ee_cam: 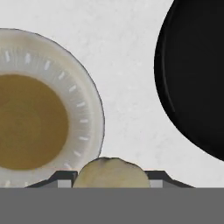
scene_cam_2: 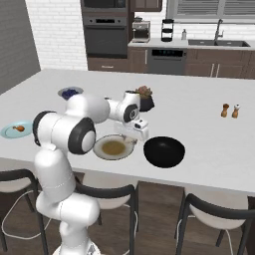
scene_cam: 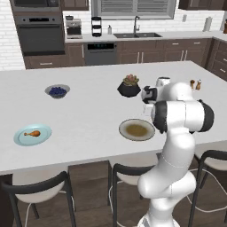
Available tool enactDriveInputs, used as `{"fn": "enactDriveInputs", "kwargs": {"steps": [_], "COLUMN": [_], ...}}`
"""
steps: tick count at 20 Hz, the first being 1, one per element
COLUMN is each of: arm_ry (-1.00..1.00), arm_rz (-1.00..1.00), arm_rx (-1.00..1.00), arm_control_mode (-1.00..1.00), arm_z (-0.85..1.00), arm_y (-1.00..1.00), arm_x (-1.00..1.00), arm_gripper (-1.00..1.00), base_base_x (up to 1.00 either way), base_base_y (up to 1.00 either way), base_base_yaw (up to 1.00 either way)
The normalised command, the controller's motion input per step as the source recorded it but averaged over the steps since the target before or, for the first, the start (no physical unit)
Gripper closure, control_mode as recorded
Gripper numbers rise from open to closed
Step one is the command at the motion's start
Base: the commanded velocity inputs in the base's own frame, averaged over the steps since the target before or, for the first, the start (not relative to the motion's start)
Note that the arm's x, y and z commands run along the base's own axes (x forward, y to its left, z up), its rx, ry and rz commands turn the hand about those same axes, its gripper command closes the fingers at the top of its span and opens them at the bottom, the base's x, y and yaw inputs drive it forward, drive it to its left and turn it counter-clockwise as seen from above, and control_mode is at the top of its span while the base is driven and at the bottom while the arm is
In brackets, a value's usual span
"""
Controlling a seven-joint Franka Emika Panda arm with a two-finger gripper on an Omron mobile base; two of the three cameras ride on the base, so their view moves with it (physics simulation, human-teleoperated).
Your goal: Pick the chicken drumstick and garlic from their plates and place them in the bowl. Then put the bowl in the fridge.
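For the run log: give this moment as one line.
step: carry garlic to bowl | gripper: shut on garlic | bowl: empty | drumstick: on blue plate

White island counter (scene_cam: 88, 115) with two plates (scene_cam: 137, 130), black bowl (scene_cam_2: 164, 151), berry bowl (scene_cam: 57, 91), plant pot (scene_cam: 129, 87).

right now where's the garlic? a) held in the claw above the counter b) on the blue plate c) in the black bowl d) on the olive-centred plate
a: in the hand view the garlic sits between the claw's tips, beside the olive-centred plate, whose centre is bare, and the black bowl, which has nothing in it.
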Motion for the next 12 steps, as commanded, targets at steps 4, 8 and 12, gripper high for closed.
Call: {"fn": "enactDriveInputs", "kwargs": {"steps": [4, 8, 12], "arm_ry": [0.0, 0.0, 0.03], "arm_rz": [0.0, 0.0, 0.0], "arm_rx": [0.0, -0.01, -0.04], "arm_control_mode": [-1.0, -1.0, -1.0], "arm_z": [0.33, 0.06, -0.02], "arm_y": [-1.0, -1.0, -0.93], "arm_x": [0.0, 0.04, 0.23], "arm_gripper": [1.0, 1.0, 1.0], "base_base_x": [0.0, 0.0, 0.0], "base_base_y": [0.0, 0.0, 0.0], "base_base_yaw": [0.0, 0.0, 0.0]}}
